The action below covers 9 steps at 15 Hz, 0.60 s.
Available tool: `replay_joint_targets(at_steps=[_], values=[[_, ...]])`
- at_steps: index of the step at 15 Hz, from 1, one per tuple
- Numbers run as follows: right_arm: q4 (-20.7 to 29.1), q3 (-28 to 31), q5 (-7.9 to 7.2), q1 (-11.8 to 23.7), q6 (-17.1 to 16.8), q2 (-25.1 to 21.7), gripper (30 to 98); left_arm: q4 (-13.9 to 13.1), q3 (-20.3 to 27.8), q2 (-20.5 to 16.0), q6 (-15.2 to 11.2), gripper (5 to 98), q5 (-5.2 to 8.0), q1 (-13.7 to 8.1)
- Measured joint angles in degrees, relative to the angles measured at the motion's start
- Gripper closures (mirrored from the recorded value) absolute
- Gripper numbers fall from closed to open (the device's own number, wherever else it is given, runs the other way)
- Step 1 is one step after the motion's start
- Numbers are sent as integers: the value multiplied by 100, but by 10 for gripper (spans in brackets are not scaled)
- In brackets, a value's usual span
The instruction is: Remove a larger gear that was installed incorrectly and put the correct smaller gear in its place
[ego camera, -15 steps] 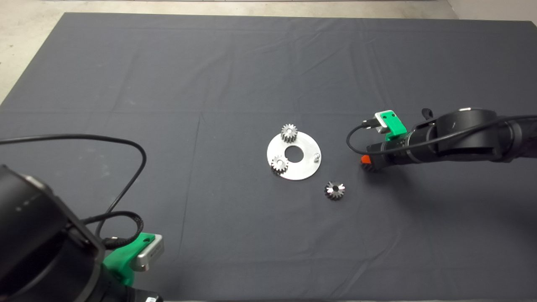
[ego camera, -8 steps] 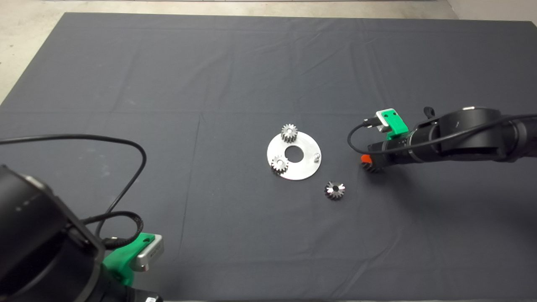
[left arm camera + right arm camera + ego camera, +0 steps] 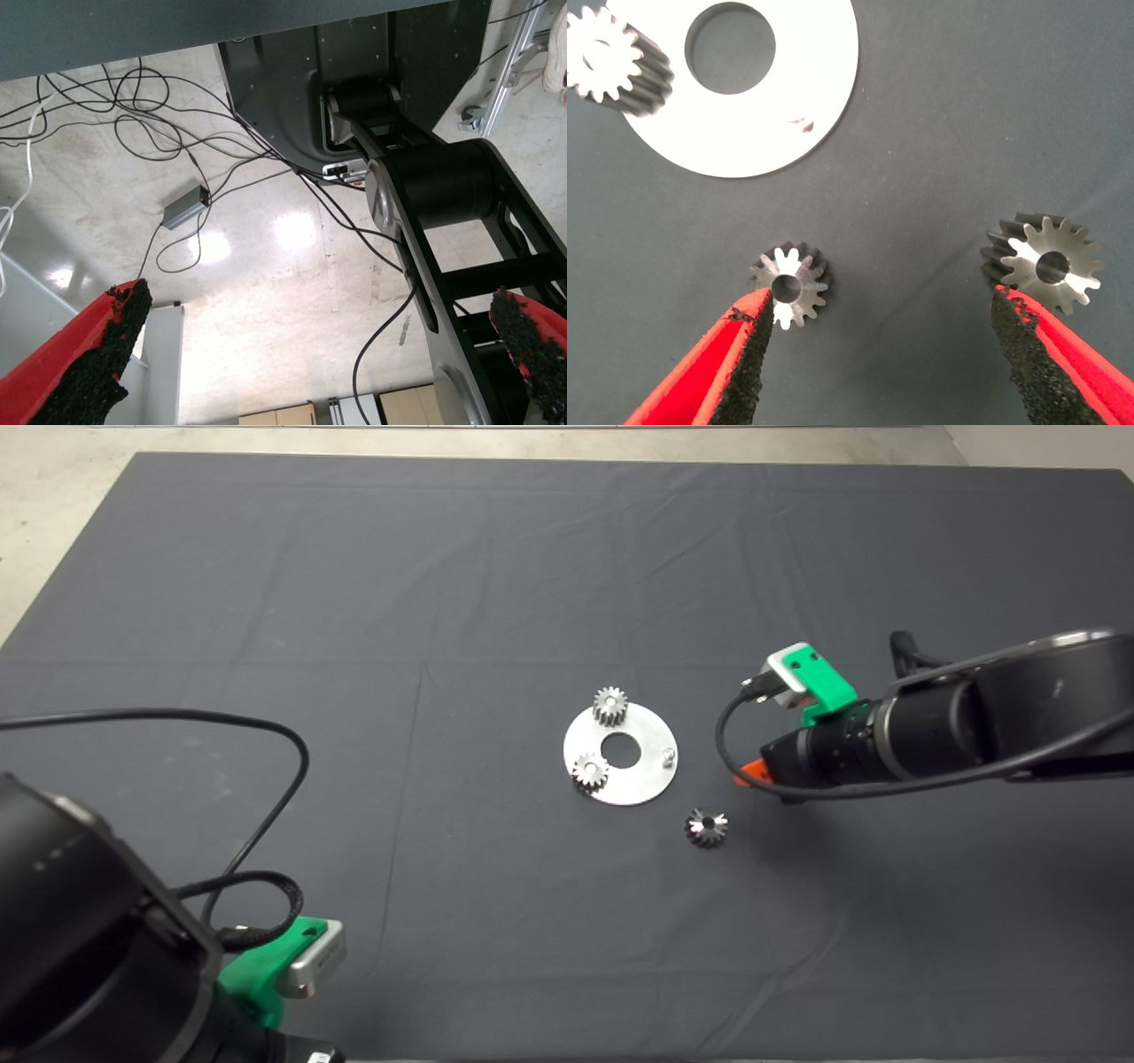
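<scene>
The round white plate (image 3: 644, 779) lies mid-mat with two small gears on it and one bare peg (image 3: 669, 755). The larger gear (image 3: 706, 827) rests on the mat under the right arm. It also shows in the right wrist view as the larger gear (image 3: 1050, 261), just beyond one fingertip. My right gripper (image 3: 746, 772) hovers open to the right of the plate. The smaller gear (image 3: 793, 285) lies flat on the mat, below the tip of the other finger of the right gripper (image 3: 881, 301). In the head view the arm hides the larger gear. My left gripper (image 3: 319, 301) is open.
Two small gears sit on plate pegs, one at the far edge (image 3: 609, 705) and one at the near left (image 3: 589, 771). The left arm waits at the lower left corner with its black cable (image 3: 266, 735) looping over the mat. Its wrist view shows floor and cables.
The right arm has risen and shifted left towards the plate. The larger gear seen under its finger before is now covered by the arm. The left arm has not moved.
</scene>
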Motion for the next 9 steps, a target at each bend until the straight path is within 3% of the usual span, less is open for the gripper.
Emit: replay_joint_targets(at_steps=[2, 6, 7, 9], values=[[5, -2, -166, -52, 0, 198, 612, -2, 2, -7, 0, 54, 5, 0], [33, -8, -161, -440, -18, 712, 558, 0, 0, 8, -2, 54, 2, 0], [29, -13, -153, -435, -20, 723, 522, 0, 2, 4, -2, 54, 3, 0], [29, -22, -188, -509, -20, 690, 515, 0, 2, 9, -2, 54, 2, 0]])
